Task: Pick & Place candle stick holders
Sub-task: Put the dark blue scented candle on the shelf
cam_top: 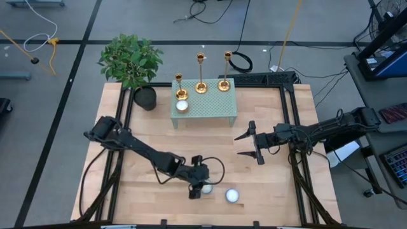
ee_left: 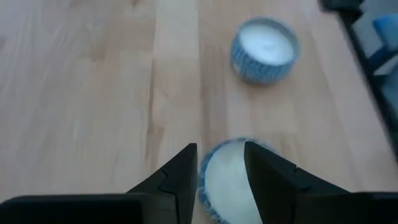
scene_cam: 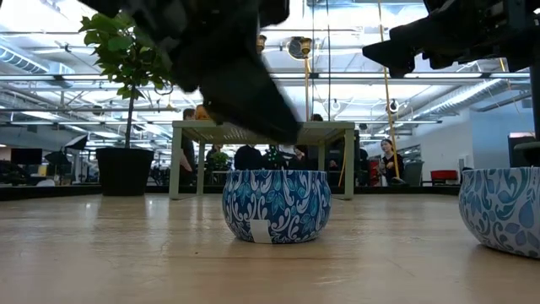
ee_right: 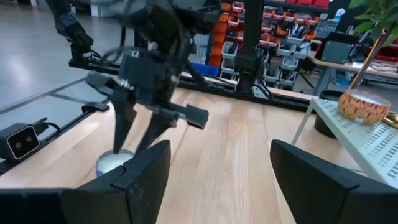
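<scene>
Brass holders: three candle stick holders (cam_top: 201,86) are being seen upright in a row along the far edge of the green stand (cam_top: 216,108), none of them being held by either arm.
Progress: judging from how things lie, the holders are already set on the stand, or else not yet picked from it; which of the two cannot be told, and no free holder is being shown anywhere on the table (cam_top: 146,146).
Look of holders: each is being shown as shiny gold, with a round flared base, a thin stem and a small cup top; heights are differing, the shortest at the plant (cam_top: 131,60) end.
Other item on stand: an orange-patterned candle (cam_top: 182,106) is being seen just in front of the shortest holder.
Left gripper (ee_left: 221,171): it is being lowered at the near edge of the table, fingers parted narrowly above a blue-patterned candle tin (ee_left: 227,180); whether the tin is being touched cannot be told.
Second tin (cam_top: 232,195): it is being left standing just beside the first, apart from it.
Right gripper (cam_top: 247,144): it is being held above the table, near the stand's right side, fingers spread wide with nothing between them.
Left to do: nothing further with the holders is being indicated; attention is being given to the tins instead.
</scene>
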Robot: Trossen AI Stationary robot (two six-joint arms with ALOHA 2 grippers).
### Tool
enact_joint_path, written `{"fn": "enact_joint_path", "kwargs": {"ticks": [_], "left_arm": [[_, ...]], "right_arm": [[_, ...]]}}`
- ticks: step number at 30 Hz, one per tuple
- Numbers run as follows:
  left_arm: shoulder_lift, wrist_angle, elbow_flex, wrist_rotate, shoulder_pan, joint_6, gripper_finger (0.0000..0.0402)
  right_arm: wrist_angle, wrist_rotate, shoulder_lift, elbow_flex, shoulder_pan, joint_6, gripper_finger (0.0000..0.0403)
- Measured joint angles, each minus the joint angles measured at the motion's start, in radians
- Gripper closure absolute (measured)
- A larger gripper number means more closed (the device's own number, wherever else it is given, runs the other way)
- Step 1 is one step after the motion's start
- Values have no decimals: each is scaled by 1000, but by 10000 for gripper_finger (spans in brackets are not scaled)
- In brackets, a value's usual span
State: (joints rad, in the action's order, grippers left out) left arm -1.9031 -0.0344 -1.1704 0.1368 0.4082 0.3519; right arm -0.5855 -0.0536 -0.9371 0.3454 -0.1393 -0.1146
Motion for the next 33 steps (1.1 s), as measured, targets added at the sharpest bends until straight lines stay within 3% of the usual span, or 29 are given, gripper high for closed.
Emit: {"fn": "enact_joint_path", "kwargs": {"ticks": [5, 14, 20, 26, 33], "left_arm": [[-26, -14, 2, 5, -2, 72, 266], [-36, -22, 2, -1, -2, 72, 266], [5, -20, 2, 13, 23, -89, 266], [-2, -17, 2, -57, 73, -150, 266], [-8, -15, 2, 17, 95, -201, 266]], "right_arm": [[0, 0, 0, 0, 0, 1, 135], [-5, 0, 0, 0, 0, 1, 135], [0, 0, 0, 0, 0, 1, 135], [4, 0, 0, 0, 0, 2, 135], [5, 0, 0, 0, 0, 2, 135]]}}
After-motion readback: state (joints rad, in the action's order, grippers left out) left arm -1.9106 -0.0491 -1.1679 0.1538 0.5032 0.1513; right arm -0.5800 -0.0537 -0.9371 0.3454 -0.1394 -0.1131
